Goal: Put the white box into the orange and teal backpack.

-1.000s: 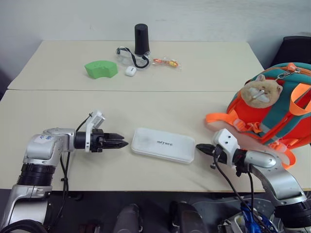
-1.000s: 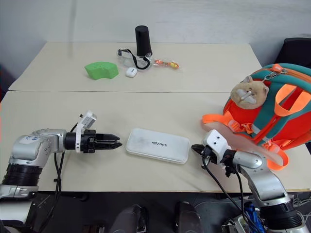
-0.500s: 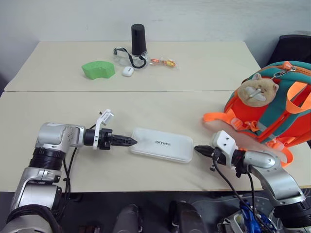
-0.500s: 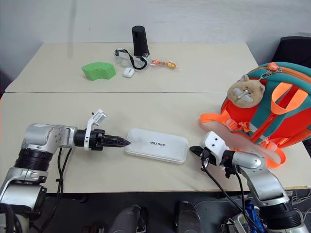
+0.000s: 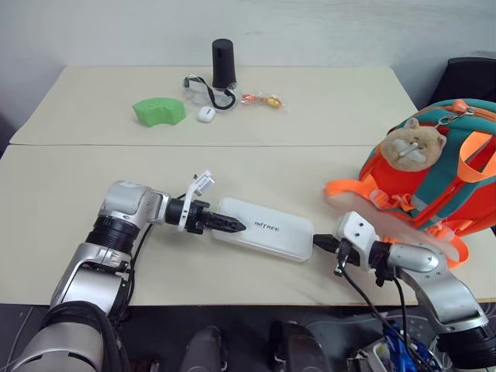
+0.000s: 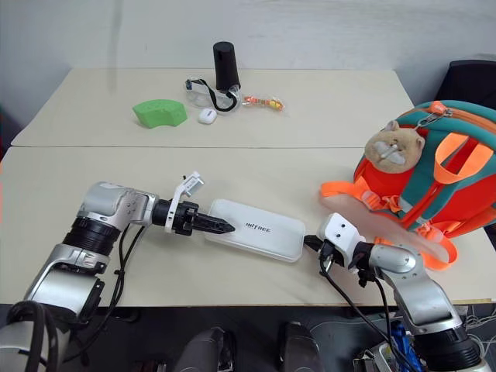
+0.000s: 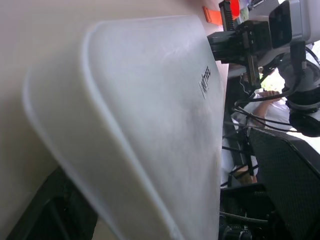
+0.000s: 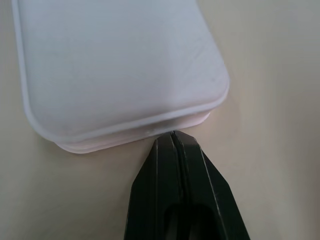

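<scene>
L claw [image 5: 232, 226] spread over white box [image 5: 267, 238] end to grip; R claw [image 5: 318, 242] closed, bracing opposite end vs sliding on worktop [image 5: 93, 178].

We are looking at what reads as a robot test room or lab, not a home. Two plain beige tables [image 5: 325, 167] stand pushed together edge to edge against a bare pale wall [image 5: 310, 27], and we see no decoration anywhere. On the far table sits a loose spread of unrelated test objects: a green curved block [image 5: 160, 110], a black cylinder [image 5: 223, 63], clear safety glasses [image 5: 203, 91], a tiny white case [image 5: 206, 114] and an orange-wrapped packet [image 5: 263, 99]. A dark office chair [image 5: 471, 77] shows at the far right edge. In the left wrist view, a person [image 7: 257, 97] stands among cables beyond the table.
</scene>
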### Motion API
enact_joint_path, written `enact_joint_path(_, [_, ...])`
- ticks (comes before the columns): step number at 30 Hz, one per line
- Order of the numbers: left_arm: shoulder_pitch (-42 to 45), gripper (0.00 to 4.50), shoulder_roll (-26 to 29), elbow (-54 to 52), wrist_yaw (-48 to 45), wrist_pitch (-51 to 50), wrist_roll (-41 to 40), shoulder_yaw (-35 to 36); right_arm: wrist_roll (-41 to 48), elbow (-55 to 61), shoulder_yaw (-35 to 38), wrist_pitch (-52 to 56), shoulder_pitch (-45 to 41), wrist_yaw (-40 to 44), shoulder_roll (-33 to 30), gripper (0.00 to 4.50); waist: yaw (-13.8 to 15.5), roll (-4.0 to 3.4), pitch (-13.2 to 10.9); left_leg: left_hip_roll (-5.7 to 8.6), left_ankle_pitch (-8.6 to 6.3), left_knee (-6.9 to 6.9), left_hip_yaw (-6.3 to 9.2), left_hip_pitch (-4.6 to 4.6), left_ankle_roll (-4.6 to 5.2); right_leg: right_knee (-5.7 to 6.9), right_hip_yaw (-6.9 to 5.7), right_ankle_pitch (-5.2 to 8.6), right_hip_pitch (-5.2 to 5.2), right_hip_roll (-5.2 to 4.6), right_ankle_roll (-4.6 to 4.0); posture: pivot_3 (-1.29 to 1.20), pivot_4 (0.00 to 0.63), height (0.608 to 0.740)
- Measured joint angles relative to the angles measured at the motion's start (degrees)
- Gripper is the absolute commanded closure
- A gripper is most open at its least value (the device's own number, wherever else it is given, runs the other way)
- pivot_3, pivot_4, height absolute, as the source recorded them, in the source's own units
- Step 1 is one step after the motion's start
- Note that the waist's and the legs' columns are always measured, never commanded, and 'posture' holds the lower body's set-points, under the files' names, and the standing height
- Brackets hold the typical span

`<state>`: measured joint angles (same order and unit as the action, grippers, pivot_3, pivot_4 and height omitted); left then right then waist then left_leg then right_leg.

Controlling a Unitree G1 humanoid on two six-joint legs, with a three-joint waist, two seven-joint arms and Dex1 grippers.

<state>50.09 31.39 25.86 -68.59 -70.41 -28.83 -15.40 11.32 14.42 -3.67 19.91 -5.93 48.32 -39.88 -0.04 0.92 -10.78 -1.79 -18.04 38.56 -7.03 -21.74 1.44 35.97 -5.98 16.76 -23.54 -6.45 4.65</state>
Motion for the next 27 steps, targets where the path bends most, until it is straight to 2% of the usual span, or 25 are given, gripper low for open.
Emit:
enact_joint_path(6, [3.24,0.04,-0.26,3.47,-3.76,0.94,1.20,-3.57,-0.82,0.87,-0.37,-1.02,1.09,-1.04,0.05,4.50,-0.03,0.00,0.00,0.00,0.00,0.01,0.00,0.00,0.00,0.00,-0.01,0.01,0.00,0.02,0.00,0.00,0.150,0.740])
enact_joint_path(9, [3.68,0.64,-0.18,4.30,-5.59,0.99,1.30,-3.85,-0.98,1.41,-0.40,-1.22,1.90,-1.58,0.22,4.50,-0.06,0.00,0.00,-0.02,0.00,0.02,0.01,0.00,0.00,0.00,0.00,0.02,0.00,0.01,-0.01,0.00,0.150,0.740])
enact_joint_path(17, [5.16,3.09,-0.93,6.09,-8.89,0.97,1.29,-3.79,-0.94,3.46,-0.12,-0.91,4.02,-2.44,0.27,4.50,-0.02,0.00,0.00,-0.02,-0.02,0.25,0.18,-0.21,0.02,0.01,-0.05,0.02,-0.03,0.01,-0.01,0.00,0.150,0.740])
enact_joint_path(24, [4.35,3.16,-1.18,5.62,-8.28,1.06,1.21,-1.81,0.14,5.60,0.91,-0.21,6.04,-2.37,0.26,4.50,-0.03,0.00,0.00,-0.03,-0.03,0.41,0.29,-0.40,0.05,0.03,-0.12,0.02,-0.10,0.00,-0.01,0.00,0.150,0.740])
enact_joint_path(26, [1.95,3.16,-0.50,2.11,-8.18,2.44,0.86,-0.14,1.68,6.79,2.20,1.06,7.74,-2.34,0.24,4.50,-0.06,0.00,0.00,-0.05,-0.04,0.40,0.31,-0.44,0.05,0.04,-0.12,0.02,-0.13,-0.04,-0.01,0.00,0.150,0.740])
enact_joint_path(27, [0.22,3.16,0.28,-0.54,-8.24,3.69,0.63,0.72,3.17,7.90,3.47,2.69,8.78,-2.33,0.23,4.33,-0.08,0.00,0.00,-0.07,-0.04,0.40,0.30,-0.47,0.04,0.03,-0.10,0.02,-0.16,-0.06,-0.01,0.00,0.150,0.740])
